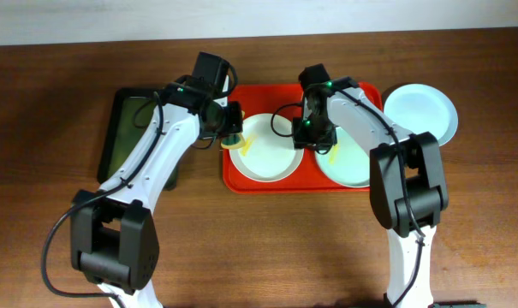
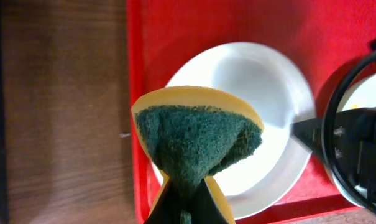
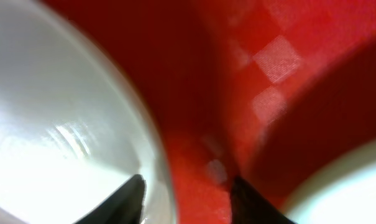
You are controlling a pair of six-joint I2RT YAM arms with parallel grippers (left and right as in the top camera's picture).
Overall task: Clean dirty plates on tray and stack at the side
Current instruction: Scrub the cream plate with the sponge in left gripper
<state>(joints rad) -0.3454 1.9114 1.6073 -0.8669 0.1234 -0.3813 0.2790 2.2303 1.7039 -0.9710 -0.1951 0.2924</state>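
The red-orange tray (image 1: 241, 181) holds a white plate (image 1: 271, 154) on its left and a pale blue-green plate (image 1: 354, 167) on its right, both with yellow smears. A third pale plate (image 1: 421, 113) lies on the table to the right of the tray. My left gripper (image 1: 231, 137) is shut on a yellow-green sponge (image 2: 197, 134) over the white plate's (image 2: 262, 106) left rim. My right gripper (image 1: 314, 139) is open and low between the two plates. In the right wrist view it (image 3: 188, 199) straddles the white plate's rim (image 3: 156, 168).
A dark green black-rimmed tray (image 1: 126, 128) lies on the table left of the red tray, partly under my left arm. The wooden table's far edge is beyond the tray.
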